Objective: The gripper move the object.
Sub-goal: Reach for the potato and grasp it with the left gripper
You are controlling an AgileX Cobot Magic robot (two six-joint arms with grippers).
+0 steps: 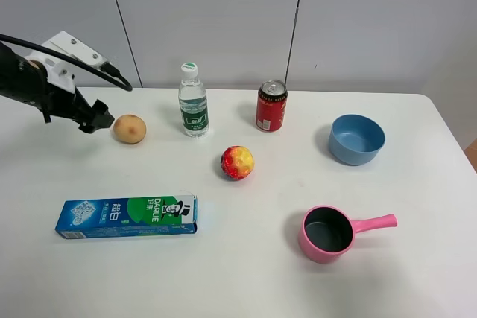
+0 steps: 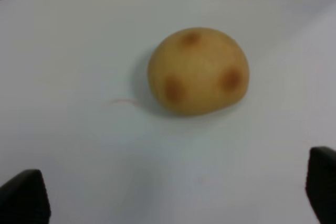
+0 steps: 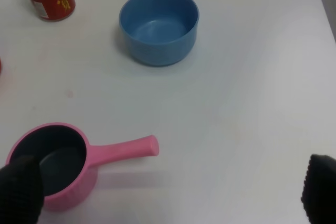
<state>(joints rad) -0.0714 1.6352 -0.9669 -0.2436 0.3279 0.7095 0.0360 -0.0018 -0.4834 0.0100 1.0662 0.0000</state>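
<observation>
The left gripper (image 1: 100,118) hangs with its fingers spread wide, holding nothing. The tan object (image 1: 130,129) rests on the table (image 1: 246,281) just ahead of the fingertips, not between them. Past it stand a bottle (image 1: 193,102), its green label too small to read, and a red can (image 1: 271,106) with yellow characters. Nearer the table's front edge lies a box (image 1: 127,216) marked "DARLIE", with bare table between it and the gripper. The right gripper (image 3: 168,192) is likewise wide and empty.
</observation>
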